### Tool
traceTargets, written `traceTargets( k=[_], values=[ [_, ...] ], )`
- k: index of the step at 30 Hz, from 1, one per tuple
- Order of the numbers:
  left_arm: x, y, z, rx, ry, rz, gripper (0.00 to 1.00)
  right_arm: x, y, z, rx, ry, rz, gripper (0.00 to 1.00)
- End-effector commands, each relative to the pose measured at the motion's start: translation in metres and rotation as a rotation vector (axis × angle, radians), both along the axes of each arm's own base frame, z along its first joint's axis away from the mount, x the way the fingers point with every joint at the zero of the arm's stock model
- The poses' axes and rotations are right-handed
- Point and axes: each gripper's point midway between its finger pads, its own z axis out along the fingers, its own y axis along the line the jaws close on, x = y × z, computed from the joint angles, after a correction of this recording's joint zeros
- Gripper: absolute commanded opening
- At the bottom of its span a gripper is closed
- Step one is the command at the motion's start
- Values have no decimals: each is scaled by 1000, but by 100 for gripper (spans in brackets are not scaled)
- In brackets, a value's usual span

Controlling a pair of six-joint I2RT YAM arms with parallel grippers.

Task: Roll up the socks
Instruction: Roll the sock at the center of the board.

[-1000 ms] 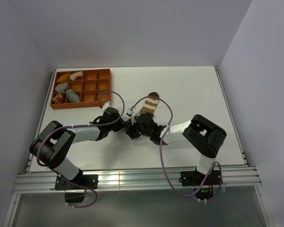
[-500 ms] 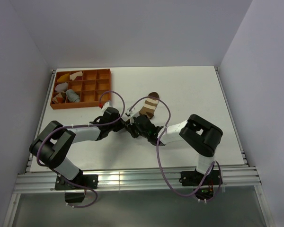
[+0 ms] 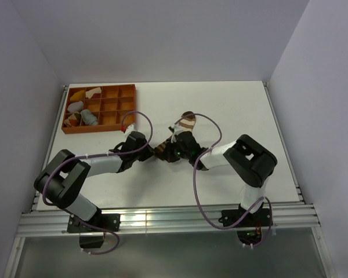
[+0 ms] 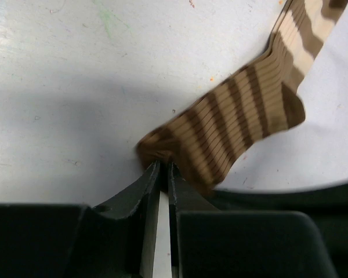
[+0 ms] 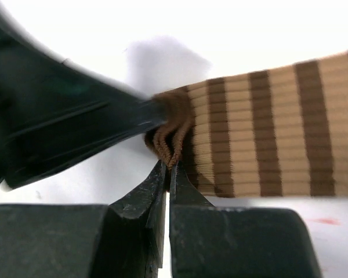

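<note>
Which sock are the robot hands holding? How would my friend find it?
Look at the middle of the white table. The sock lies there, one end pinched by both the left gripper and the right gripper. It is brown with pale stripes, the only cloth outside the orange tray.

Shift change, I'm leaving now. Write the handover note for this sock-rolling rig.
Left gripper: shut on the brown striped sock, at its dark end.
Right gripper: shut on the folded edge of that same end.
The sock lies stretched out mid-table, not rolled yet.
A grey fabric bundle sits in the orange tray; too small to tell if it is the second sock.
Left to do: roll the striped sock.
</note>
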Motion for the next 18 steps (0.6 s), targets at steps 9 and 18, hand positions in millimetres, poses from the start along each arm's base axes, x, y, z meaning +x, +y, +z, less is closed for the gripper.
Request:
traceTargets(
  k=[9,18],
  values=[
    [1,3,24,-20,-75,8,23,3,-4,7,354,404,-49,0],
    [-5,7,20,-60,-86,31,59,10,-18,5,527,583,-110,0]
  ],
)
